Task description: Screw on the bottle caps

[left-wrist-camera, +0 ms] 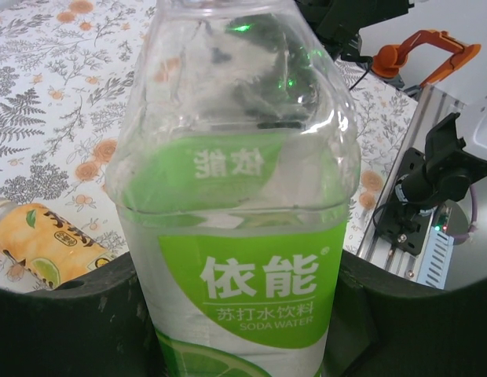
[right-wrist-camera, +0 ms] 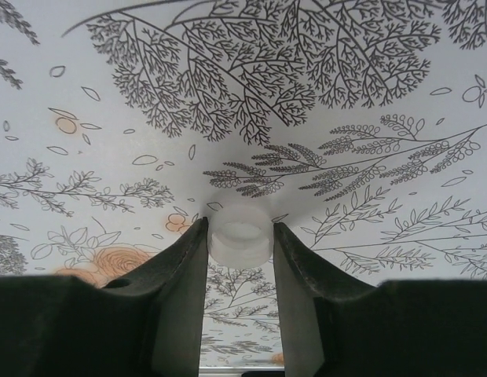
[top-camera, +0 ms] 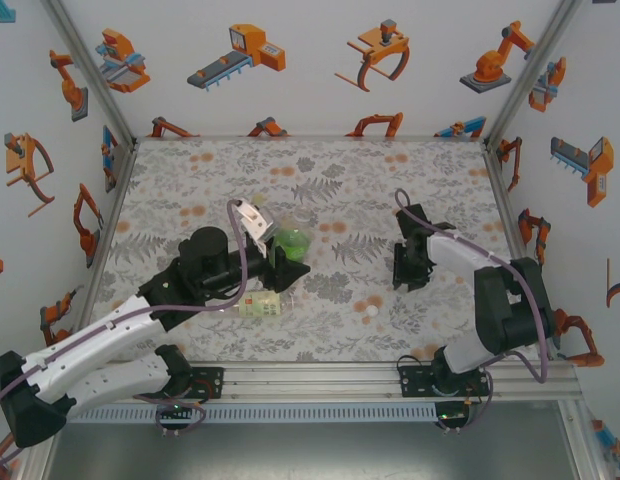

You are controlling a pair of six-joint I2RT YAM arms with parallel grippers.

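Our left pincer [top-camera: 282, 262] is clamped on the green bottle [left-wrist-camera: 236, 196], and we think that keeps it steady for a cap. Our right pincer [top-camera: 410, 268] squeezes a white cap [right-wrist-camera: 240, 239] sitting on the table [right-wrist-camera: 346, 94], ready to lift.

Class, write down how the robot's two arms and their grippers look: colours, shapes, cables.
The left arm and right arm have white shells and black joints, with a lilac cable looping along each. The left gripper and right gripper are black, each with two blunt matte fingers.
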